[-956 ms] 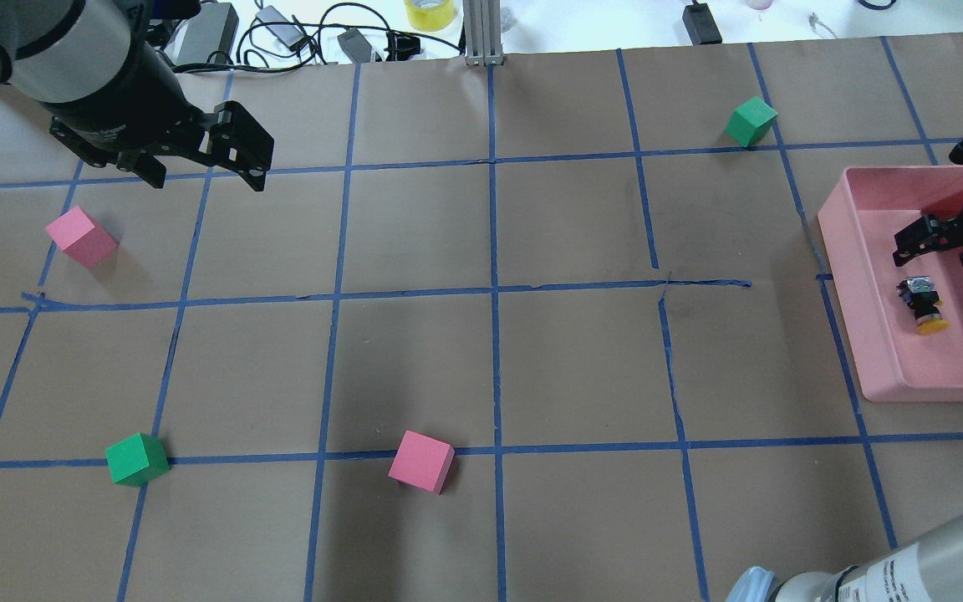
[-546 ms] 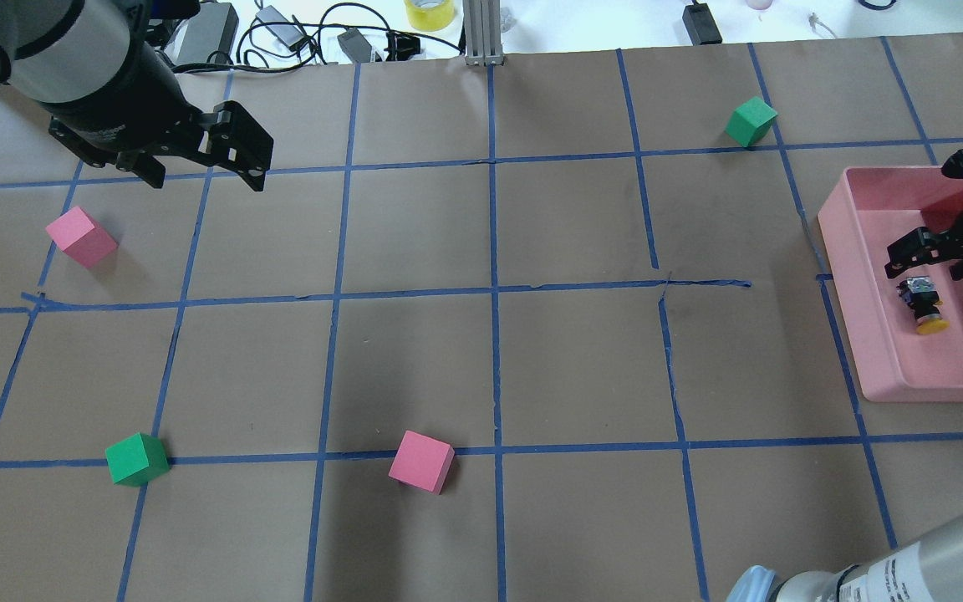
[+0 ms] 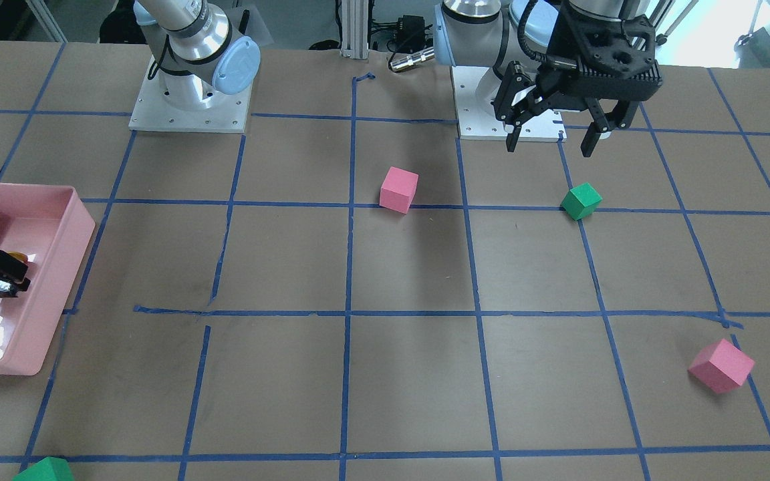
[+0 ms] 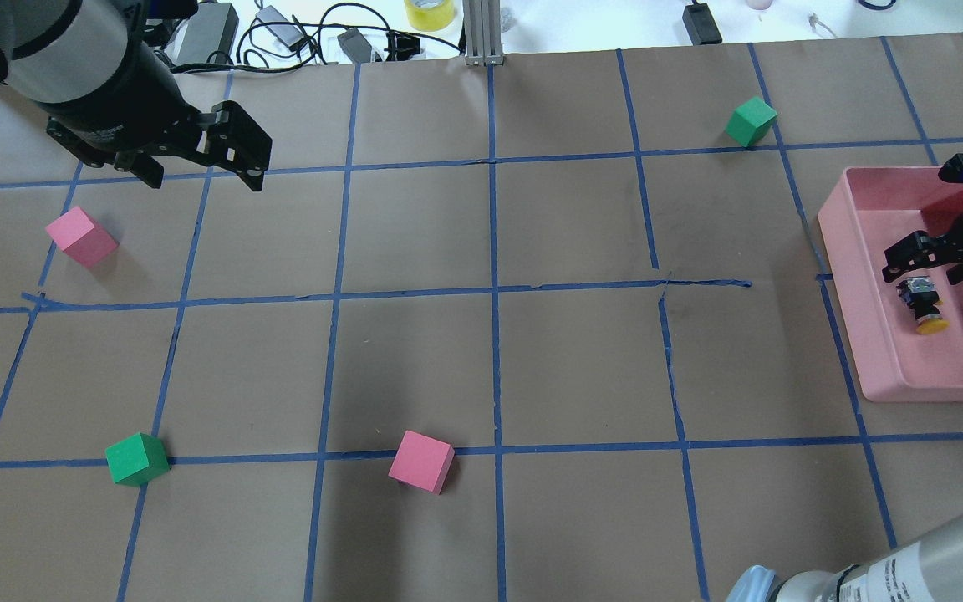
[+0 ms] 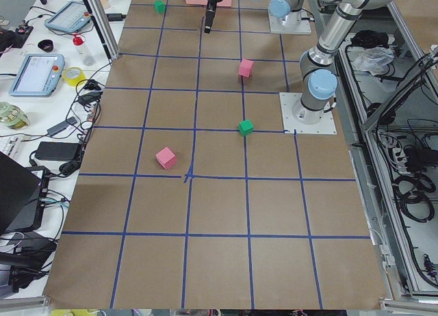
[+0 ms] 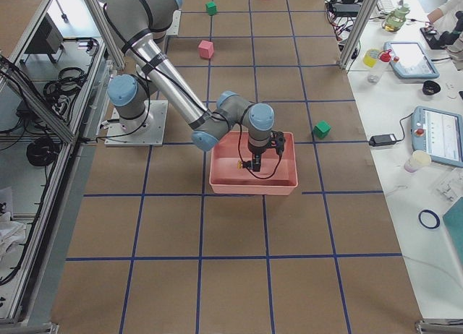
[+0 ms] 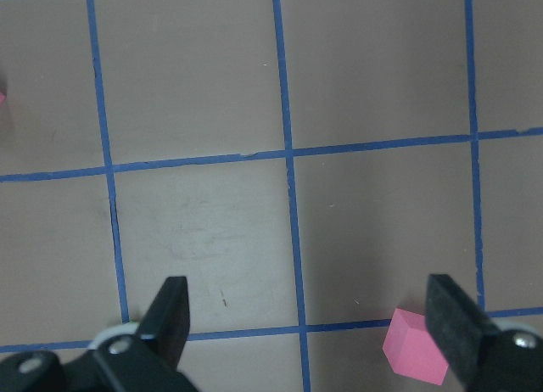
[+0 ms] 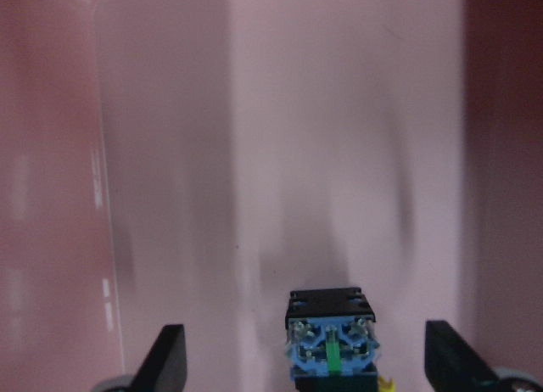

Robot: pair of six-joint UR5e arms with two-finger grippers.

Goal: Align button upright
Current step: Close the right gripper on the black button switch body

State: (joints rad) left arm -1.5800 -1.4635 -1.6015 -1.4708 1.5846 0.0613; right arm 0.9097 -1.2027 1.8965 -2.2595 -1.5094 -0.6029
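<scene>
The button [image 4: 921, 303] lies on its side inside the pink tray [image 4: 874, 351], with its yellow cap toward the robot and its contact block toward the far side. It also shows in the front view [image 3: 3, 287] and, end-on, in the right wrist view [image 8: 331, 345]. My right gripper [image 4: 940, 272] is open and hovers low in the tray. Its fingers [image 8: 168, 350] stand either side of the contact block without touching it. My left gripper [image 4: 201, 171] is open and empty, held above the table at the far left, and it also shows in the left wrist view [image 7: 310, 311].
Four foam cubes lie on the brown gridded table: a pink cube [image 4: 80, 237] near my left gripper, a green cube [image 4: 137, 458], another pink cube [image 4: 421, 461] and another green cube [image 4: 751, 121]. The tray walls [image 3: 51, 300] surround the button. Cables and adapters lie beyond the far edge.
My right gripper has moved toward the robot and slightly left inside the tray, closing in over the button's contact block. The button and the left arm have barely moved.
</scene>
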